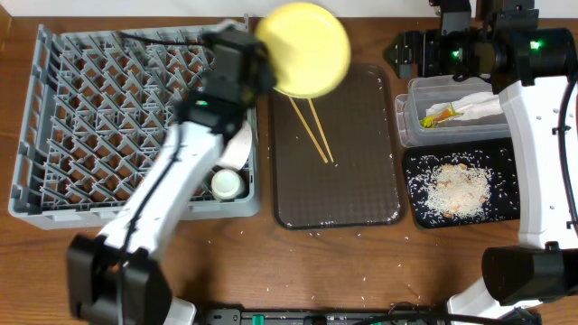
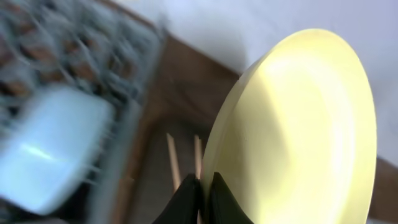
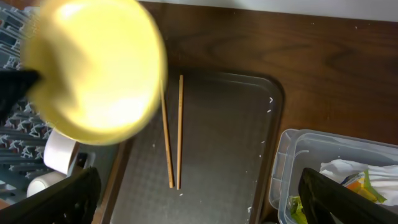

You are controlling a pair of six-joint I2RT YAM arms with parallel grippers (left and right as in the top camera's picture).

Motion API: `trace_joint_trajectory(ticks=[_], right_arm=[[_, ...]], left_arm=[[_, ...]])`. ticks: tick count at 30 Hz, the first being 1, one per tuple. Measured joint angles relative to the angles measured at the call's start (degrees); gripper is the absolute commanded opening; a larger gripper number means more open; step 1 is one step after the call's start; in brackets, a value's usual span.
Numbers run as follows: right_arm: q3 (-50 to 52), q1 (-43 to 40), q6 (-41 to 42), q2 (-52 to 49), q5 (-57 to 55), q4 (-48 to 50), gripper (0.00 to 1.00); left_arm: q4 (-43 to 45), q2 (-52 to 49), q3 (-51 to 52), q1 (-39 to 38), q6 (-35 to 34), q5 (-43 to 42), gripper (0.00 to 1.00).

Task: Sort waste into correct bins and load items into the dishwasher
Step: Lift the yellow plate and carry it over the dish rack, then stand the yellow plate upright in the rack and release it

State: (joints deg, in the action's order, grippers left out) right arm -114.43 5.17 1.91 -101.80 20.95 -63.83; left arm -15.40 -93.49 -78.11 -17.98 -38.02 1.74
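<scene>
My left gripper [image 1: 257, 63] [image 2: 204, 186] is shut on the rim of the round yellow plate [image 1: 302, 50] [image 2: 298, 124] [image 3: 93, 68]. It holds the plate tilted in the air over the far left corner of the brown tray. Two wooden chopsticks [image 1: 314, 131] [image 3: 172, 130] lie on that tray. The grey dish rack [image 1: 81, 117] stands at the left. In its near right corner are a pale bowl [image 1: 238, 144], which looks light blue and blurred in the left wrist view [image 2: 53, 149], and a small white cup [image 1: 226, 184]. My right gripper [image 1: 411, 54] [image 3: 202, 205] is open and empty, high at the far right.
The dark brown serving tray [image 1: 361, 181] lies in the middle with stray grains on it. The clear tub [image 1: 406, 126] holds the snack wrapper [image 1: 440, 116] and the napkin [image 1: 479, 106]. The black tray [image 1: 417, 212] holds rice and scraps [image 1: 461, 188]. Loose grains dot the table's front.
</scene>
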Motion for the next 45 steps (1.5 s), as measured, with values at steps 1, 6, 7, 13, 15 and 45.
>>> trace_joint_trajectory(ticks=[1, 6, 7, 13, 15, 45], right_arm=[[0.0, 0.0, 0.0, 0.0, 0.0, 0.02, 0.99], [0.0, 0.0, 0.0, 0.0, 0.0, 0.02, 0.99], [0.0, 0.0, 0.0, 0.0, 0.0, 0.0, 0.99], [0.0, 0.0, 0.0, 0.0, 0.0, 0.02, 0.99], [0.0, 0.0, 0.0, 0.0, 0.0, 0.02, 0.99], [0.0, 0.0, 0.0, 0.0, 0.0, 0.0, 0.99]], left_arm=[[-0.35, 0.98, 0.0, 1.49, 0.94, 0.04, 0.08], [-2.93, 5.38, 0.0, 10.38, 8.37, 3.1, 0.08], [-3.23, 5.68, 0.0, 11.32, 9.84, 4.35, 0.07], [-3.67, 6.05, 0.0, 15.34, 21.11, 17.09, 0.08], [-3.45, 6.05, 0.0, 16.06, 23.91, 19.85, 0.07], [3.3, -6.21, 0.0, 17.99, 37.11, 31.47, 0.54]])
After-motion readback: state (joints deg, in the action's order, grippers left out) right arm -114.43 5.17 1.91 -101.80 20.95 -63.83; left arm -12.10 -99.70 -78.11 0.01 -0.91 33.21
